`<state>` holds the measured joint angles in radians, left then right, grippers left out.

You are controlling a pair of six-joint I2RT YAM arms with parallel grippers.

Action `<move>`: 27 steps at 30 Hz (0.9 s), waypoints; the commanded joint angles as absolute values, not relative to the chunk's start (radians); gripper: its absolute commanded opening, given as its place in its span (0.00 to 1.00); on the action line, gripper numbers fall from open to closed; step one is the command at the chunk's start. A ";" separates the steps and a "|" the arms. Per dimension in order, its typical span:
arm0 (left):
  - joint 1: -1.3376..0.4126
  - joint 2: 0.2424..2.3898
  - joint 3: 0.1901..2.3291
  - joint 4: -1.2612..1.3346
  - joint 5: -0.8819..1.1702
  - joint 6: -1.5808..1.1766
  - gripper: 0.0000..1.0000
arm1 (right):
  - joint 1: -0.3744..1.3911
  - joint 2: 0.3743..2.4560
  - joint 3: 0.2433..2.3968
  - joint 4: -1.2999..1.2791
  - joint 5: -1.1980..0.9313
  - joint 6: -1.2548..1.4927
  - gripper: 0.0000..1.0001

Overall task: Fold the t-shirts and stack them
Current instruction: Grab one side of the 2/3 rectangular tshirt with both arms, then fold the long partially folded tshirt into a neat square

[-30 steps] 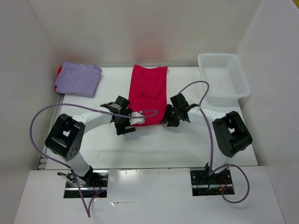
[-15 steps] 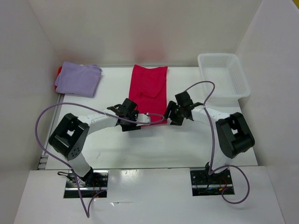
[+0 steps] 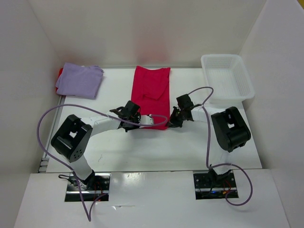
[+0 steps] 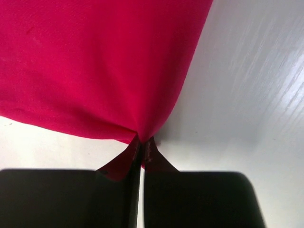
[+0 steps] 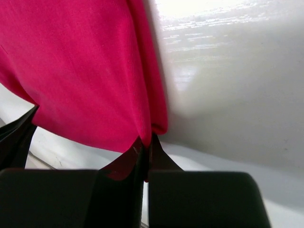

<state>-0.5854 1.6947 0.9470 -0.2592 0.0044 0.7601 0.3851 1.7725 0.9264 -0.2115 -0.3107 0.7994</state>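
Observation:
The pinkish crimson t-shirt (image 3: 151, 92) lies as a long strip in the middle of the table. My left gripper (image 3: 140, 124) is shut on its near left corner, and my right gripper (image 3: 171, 122) is shut on its near right corner. In the left wrist view the crimson cloth (image 4: 95, 66) bunches into a point between the closed left gripper (image 4: 141, 142). The right wrist view shows the cloth (image 5: 85, 71) pinched the same way in the right gripper (image 5: 146, 141). The lavender t-shirt (image 3: 79, 80) lies folded at the back left, on top of the bright red t-shirt (image 3: 60, 72), of which only an edge shows.
A white plastic bin (image 3: 227, 83) stands at the back right, close to the right arm's elbow. White walls close in the table (image 3: 142, 152) on three sides. Purple cables loop above both arms.
Both grippers have gone from open to shut on the crimson t-shirt's near corners. The right gripper has shifted down and left to the hem.

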 commanded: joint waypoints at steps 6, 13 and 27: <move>-0.589 1.675 1.011 -0.408 0.104 0.661 0.00 | 0.388 1.675 0.917 -0.343 -0.307 0.713 0.00; -0.635 1.498 0.986 -0.613 0.115 0.672 0.00 | 0.437 1.490 0.865 -0.509 -0.336 0.678 0.00; -0.749 1.292 1.261 -1.212 0.264 0.719 0.00 | 0.673 1.017 0.811 -0.813 -0.431 0.914 0.00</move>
<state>-0.7467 1.3331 1.1397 -1.0370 0.1955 0.7036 0.6693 1.1309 0.8219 -0.7048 -0.3813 0.8288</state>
